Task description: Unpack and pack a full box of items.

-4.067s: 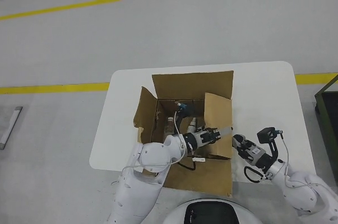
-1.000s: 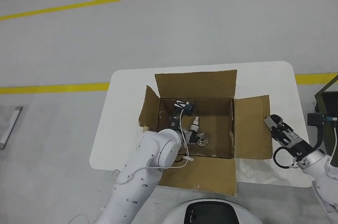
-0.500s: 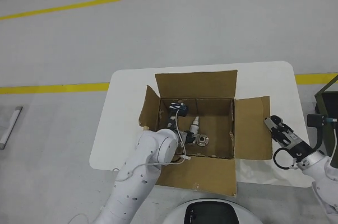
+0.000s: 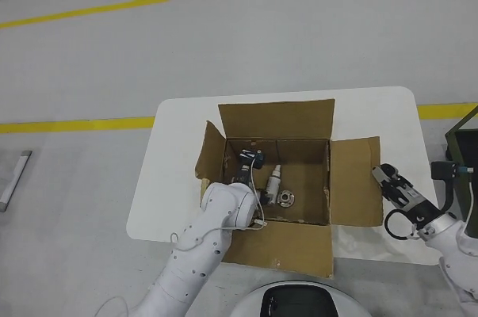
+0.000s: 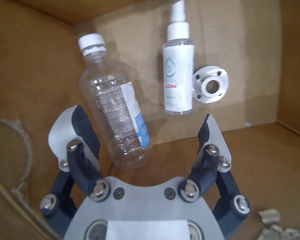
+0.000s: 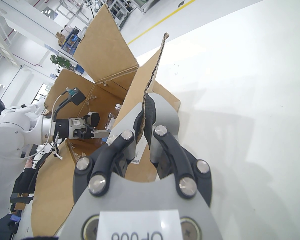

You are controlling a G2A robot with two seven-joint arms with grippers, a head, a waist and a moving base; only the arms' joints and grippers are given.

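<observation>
An open cardboard box (image 4: 302, 119) stands on the white table (image 4: 381, 111). On its floor lie a clear plastic bottle (image 5: 115, 108), a white spray bottle (image 5: 178, 76) and a metal flange (image 5: 210, 84). My left gripper (image 5: 143, 121) hangs open inside the box by its left wall, just above the clear bottle, one finger on each side of the bottle's lower half. From above, the left gripper (image 4: 246, 170) sits beside the spray bottle (image 4: 272, 181) and flange (image 4: 284, 198). My right gripper (image 6: 148, 116) is shut on the edge of the box's right flap (image 6: 150, 76), which lies folded outward (image 4: 357, 182).
The front flap (image 4: 286, 246) hangs toward me and the back flap stands up. A dark green cart (image 4: 468, 182) is beyond the table's right edge. Bare table lies right of the right gripper (image 4: 384, 176) and left of the box.
Since the oldest frame the right gripper has pulled the right flap outward and flat. The left gripper moved from the box's right side to its left side and lowered over the clear bottle.
</observation>
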